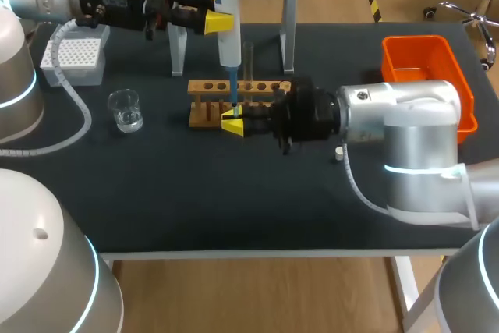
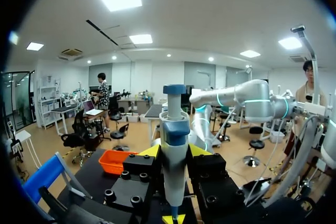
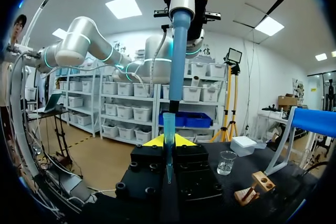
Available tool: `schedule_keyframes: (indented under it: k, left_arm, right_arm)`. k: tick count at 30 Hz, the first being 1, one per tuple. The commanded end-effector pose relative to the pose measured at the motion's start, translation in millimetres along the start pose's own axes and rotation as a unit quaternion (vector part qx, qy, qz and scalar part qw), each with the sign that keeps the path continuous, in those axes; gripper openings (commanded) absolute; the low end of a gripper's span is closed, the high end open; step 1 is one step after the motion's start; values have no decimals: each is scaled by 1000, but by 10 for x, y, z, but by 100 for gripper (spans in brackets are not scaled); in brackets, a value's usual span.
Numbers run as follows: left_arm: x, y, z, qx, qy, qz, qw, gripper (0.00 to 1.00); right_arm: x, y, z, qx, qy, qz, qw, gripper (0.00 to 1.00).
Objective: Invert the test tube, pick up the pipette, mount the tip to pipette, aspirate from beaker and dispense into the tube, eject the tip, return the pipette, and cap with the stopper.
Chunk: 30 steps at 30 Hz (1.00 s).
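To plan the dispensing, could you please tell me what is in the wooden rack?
One test tube stands upright in the wooden rack; other visible holes look empty. The pipette's blue tip and the right gripper hide part of it.

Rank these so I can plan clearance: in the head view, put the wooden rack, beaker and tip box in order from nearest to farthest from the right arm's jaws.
1. Wooden rack, just behind them.
2. Beaker, off to the left.
3. Tip box, far back-left.
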<state>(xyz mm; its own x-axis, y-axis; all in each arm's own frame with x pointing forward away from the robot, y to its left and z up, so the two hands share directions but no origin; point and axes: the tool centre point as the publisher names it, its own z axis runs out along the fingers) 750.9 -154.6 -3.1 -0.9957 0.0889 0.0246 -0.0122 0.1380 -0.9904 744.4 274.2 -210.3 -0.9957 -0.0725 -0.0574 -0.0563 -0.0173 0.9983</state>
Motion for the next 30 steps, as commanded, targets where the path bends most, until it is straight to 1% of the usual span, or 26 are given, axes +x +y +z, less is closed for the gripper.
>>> schedule_keyframes:
  k: [1,8,14,30]
  left_arm:
    - [-2,19,-11,-1,2,0,1000,0]
    - [-2,19,-11,-1,2,0,1000,0]
    - [-2,19,-11,-1,2,0,1000,0]
    - [-2,19,-11,-1,2,0,1000,0]
  right_arm:
    - [-3,-8,-5,0,2,3,1000,0]
    - [4,-100,16,1,4,14,1000,0]
    - [43,-118,38,2,7,19,1000,0]
    - [76,27,40,-3,6,9,1000,0]
